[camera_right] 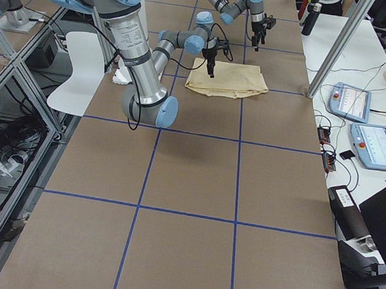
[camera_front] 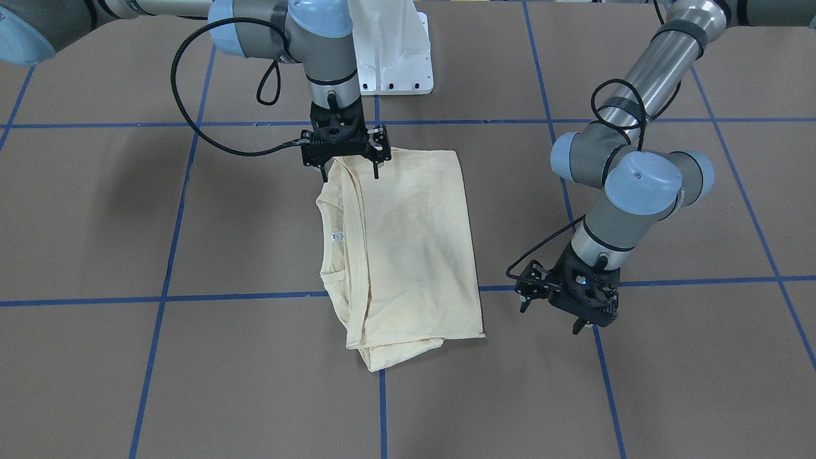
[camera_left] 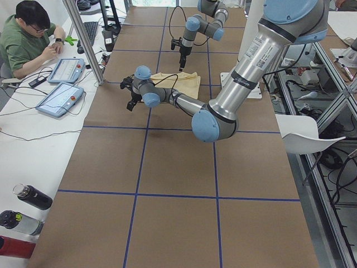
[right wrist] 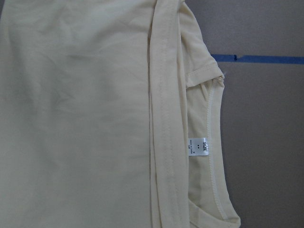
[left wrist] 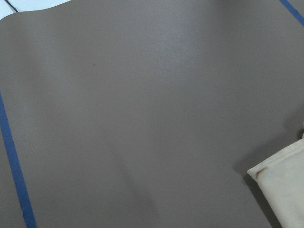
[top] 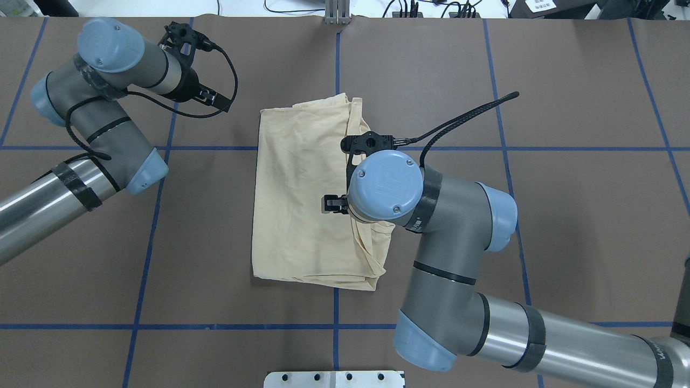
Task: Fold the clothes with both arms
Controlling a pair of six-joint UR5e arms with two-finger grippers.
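Facing the robot, the shirt (camera_front: 408,242) lies folded at the centre of brown paper (camera_front: 191,382) gridded with blue tape (camera_front: 162,299). Right gripper (camera_front: 352,173) over its 11 o'clock corner, left gripper (camera_front: 551,319) off it at 4 o'clock — both spread, empty. An operator (camera_left: 25,36) sits at a side desk (camera_left: 22,139).

The pale cream-yellow short-sleeved T-shirt (camera_front: 408,236) is thin matt knit cloth, softly creased, with raised double stitching along its hems. Its small white neck tag (right wrist: 198,147) is smooth and printed. The brown table covering (camera_front: 637,395) is matt, probably paper, crossed by smooth blue tape lines (camera_front: 191,298). The right arm (top: 447,215) has matt grey housings, smooth light-blue round joint caps (top: 385,183), a brushed silver metal tube and a braided black cable (top: 463,116).
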